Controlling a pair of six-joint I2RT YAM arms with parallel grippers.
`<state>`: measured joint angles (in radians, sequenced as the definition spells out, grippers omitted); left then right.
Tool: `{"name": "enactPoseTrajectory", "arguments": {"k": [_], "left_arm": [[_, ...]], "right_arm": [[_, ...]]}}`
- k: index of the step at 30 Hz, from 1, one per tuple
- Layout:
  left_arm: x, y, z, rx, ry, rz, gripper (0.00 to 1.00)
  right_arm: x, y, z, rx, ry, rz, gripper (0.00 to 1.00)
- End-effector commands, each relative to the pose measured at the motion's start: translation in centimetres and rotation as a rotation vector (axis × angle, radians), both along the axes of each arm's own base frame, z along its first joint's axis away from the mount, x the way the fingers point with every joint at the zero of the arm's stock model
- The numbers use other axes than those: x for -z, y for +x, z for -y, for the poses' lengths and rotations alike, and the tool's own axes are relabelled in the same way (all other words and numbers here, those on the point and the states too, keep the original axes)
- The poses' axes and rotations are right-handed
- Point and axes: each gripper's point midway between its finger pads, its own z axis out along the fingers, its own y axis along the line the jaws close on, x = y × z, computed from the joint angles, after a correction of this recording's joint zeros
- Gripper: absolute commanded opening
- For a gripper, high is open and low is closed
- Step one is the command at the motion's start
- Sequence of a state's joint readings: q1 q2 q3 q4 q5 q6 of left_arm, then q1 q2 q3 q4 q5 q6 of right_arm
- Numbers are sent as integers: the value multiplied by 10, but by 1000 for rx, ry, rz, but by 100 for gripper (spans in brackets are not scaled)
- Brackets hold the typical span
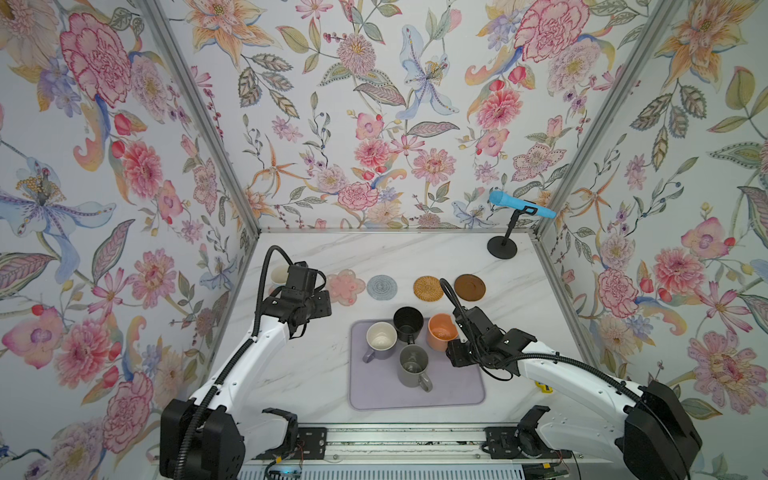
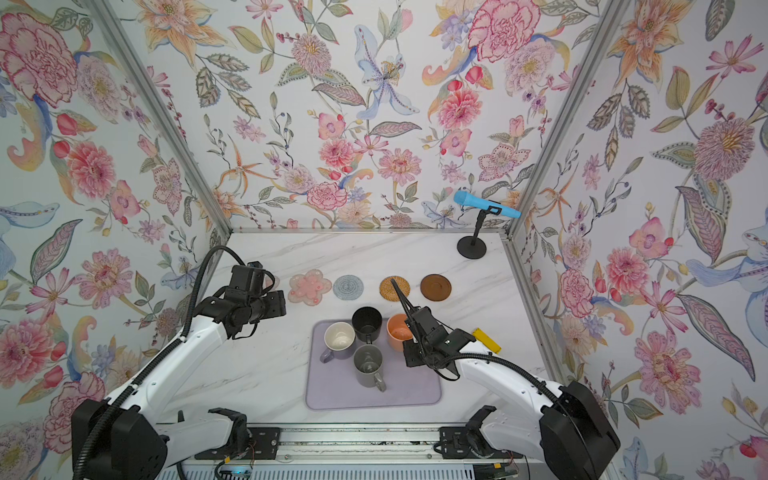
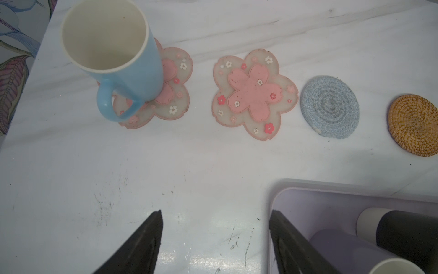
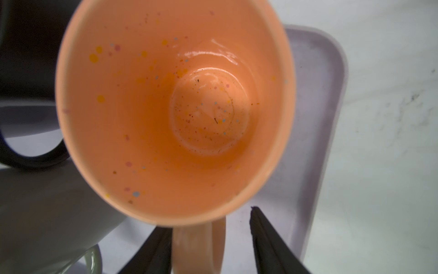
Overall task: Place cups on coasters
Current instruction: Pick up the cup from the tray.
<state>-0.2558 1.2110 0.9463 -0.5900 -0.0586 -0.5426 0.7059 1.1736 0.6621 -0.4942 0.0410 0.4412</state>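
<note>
A light blue cup (image 3: 123, 59) stands on a pink flower coaster (image 3: 175, 78) at the far left of the row. Beside it lie a bare pink flower coaster (image 1: 345, 286), a grey ringed coaster (image 1: 381, 287), a woven tan coaster (image 1: 428, 288) and a dark brown coaster (image 1: 469, 286). On the lilac mat (image 1: 415, 395) stand the purple-grey cup (image 1: 380, 338), black cup (image 1: 408, 322), grey cup (image 1: 413, 365) and peach-orange cup (image 1: 441, 330). My left gripper (image 3: 215, 225) hangs open over bare table. My right gripper (image 4: 209, 223) straddles the peach-orange cup's handle (image 4: 199, 249); one finger touches it, the other stands apart.
A blue microphone (image 1: 521, 205) on a black stand (image 1: 502, 249) occupies the back right corner. A yellow object (image 2: 486, 338) lies right of the mat. Flowered walls close in the table on three sides, and a rail runs along the front edge.
</note>
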Motion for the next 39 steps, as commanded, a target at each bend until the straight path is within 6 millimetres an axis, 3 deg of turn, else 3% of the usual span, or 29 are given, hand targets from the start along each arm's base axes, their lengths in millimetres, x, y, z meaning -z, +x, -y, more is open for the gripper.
{"name": "enactPoseTrajectory", "arguments": {"k": [1,18,39], "left_arm": [[-5,-1,0,0,14,2,75],[1,-1,-1,-4,26,-7,72],[-1,-2,-3,-9,28,-1,70]], "right_arm": [[-13,12,-4,0,7,62,50],[-12,17,-12,-7,15,57,37],[-13,17,-13,-4,27,63,5]]}}
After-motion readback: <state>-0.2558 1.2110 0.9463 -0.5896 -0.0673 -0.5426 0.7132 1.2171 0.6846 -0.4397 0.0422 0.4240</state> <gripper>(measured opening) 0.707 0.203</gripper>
